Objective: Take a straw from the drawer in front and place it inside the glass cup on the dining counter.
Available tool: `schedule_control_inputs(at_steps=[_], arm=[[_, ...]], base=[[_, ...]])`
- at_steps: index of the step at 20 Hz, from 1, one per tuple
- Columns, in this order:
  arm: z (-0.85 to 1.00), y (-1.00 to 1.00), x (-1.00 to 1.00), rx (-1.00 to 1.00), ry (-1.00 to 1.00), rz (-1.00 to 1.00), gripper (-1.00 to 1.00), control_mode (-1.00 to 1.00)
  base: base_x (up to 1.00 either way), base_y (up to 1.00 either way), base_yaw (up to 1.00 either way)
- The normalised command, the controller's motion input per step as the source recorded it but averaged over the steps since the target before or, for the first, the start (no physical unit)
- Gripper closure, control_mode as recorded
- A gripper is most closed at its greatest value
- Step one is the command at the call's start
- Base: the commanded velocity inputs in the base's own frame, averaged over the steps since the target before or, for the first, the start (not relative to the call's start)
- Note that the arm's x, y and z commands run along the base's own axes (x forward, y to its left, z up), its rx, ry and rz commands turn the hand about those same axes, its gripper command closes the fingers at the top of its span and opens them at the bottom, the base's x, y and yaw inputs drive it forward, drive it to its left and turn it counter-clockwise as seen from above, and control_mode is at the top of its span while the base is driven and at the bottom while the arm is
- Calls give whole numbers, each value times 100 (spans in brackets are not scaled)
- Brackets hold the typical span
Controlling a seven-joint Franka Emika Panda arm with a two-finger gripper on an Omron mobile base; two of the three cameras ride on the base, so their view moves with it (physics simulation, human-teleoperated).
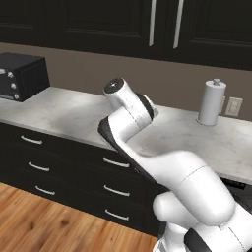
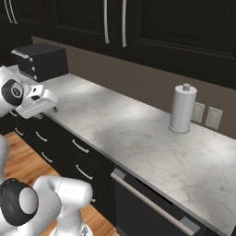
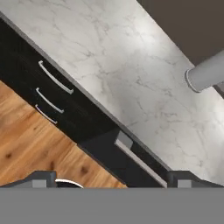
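A kitchen: marble worktop (image 2: pixel 138 138), dark cabinets (image 1: pixel 98 19), toaster oven (image 1: pixel 19 74)

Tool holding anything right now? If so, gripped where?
Nothing held. The tool is open, its fingertips spread wide over the wooden floor and black drawer fronts, with nothing between them. No straw in sight.

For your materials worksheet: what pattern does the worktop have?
White-grey veined marble worktop, clearest in the right base view.

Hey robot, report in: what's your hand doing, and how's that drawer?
Gripper open, empty, above the counter edge. Drawer shut, handle untouched. Paper-towel roll on the worktop, clear of the drawer front.
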Motion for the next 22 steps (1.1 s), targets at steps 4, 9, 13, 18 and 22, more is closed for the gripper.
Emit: schedule_control_inputs(at_steps=[4,9,13,18,22], arm=[[-49,77,12,-38,0,0,-100,-100],[-63,46,12,-35,0,0,-100,-100],[-65,15,14,-32,0,0,-100,-100],[-62,10,24,-27,0,0,-100,-100],[-59,2,18,-20,-4,0,-100,-100]], base=[[0,0,0],[0,0,0],[0,0,0],[0,0,0],[0,0,0]])
